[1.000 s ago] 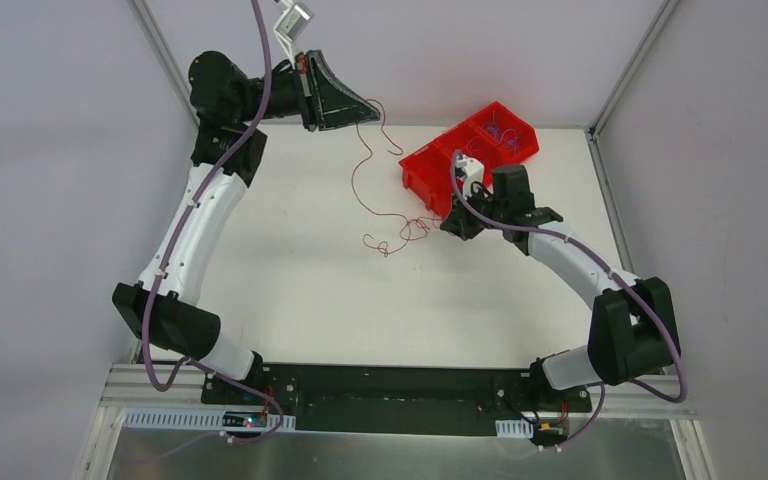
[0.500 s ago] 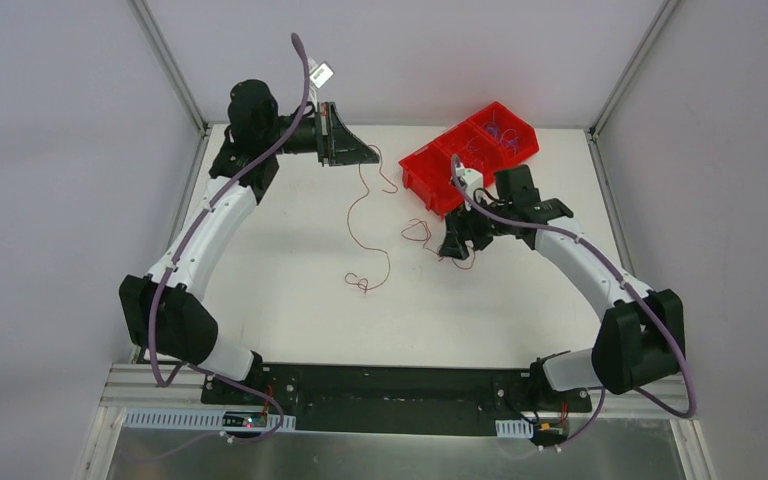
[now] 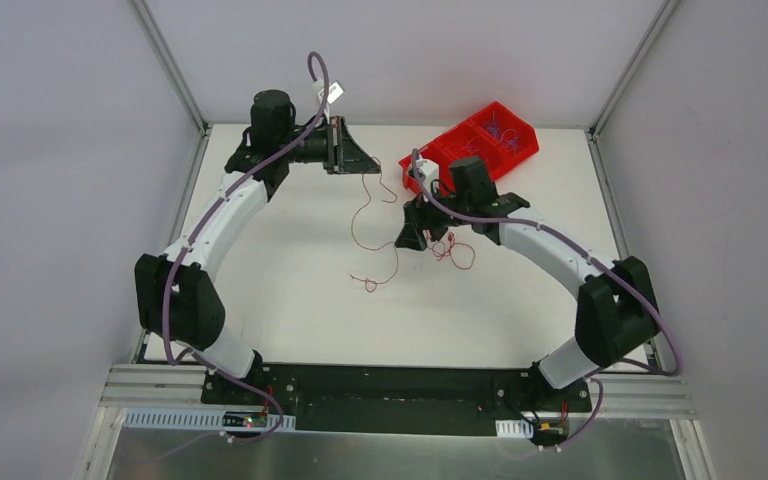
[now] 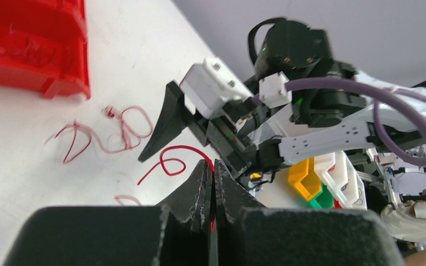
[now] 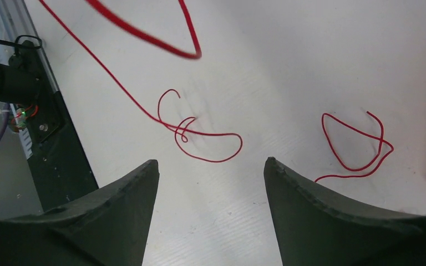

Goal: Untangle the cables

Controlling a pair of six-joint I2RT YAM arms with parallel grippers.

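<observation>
My left gripper (image 3: 375,168) is raised at the back of the table, shut on the upper end of a long red cable (image 3: 367,283). That cable hangs down and ends in a curl on the white table. In the left wrist view the cable (image 4: 169,160) arcs out from between the pressed-together jaws of this gripper (image 4: 212,166). My right gripper (image 3: 412,238) hovers low over the table, open and holding nothing. A small red cable tangle (image 3: 452,250) lies just to its right. In the right wrist view, beyond the spread gripper (image 5: 211,162), lie the curled cable end (image 5: 216,159) and a separate red loop (image 5: 355,166).
A red divided bin (image 3: 520,152) stands at the back right, behind the right arm, with thin bluish wires (image 3: 500,128) in its far compartment. The bin (image 4: 33,44) also shows in the left wrist view. A black rail (image 5: 50,138) borders the table's near edge.
My right gripper has opened, let go of the tangle and moved left. My left gripper has come down and towards the middle with the long cable, which now lies apart from the small tangle.
</observation>
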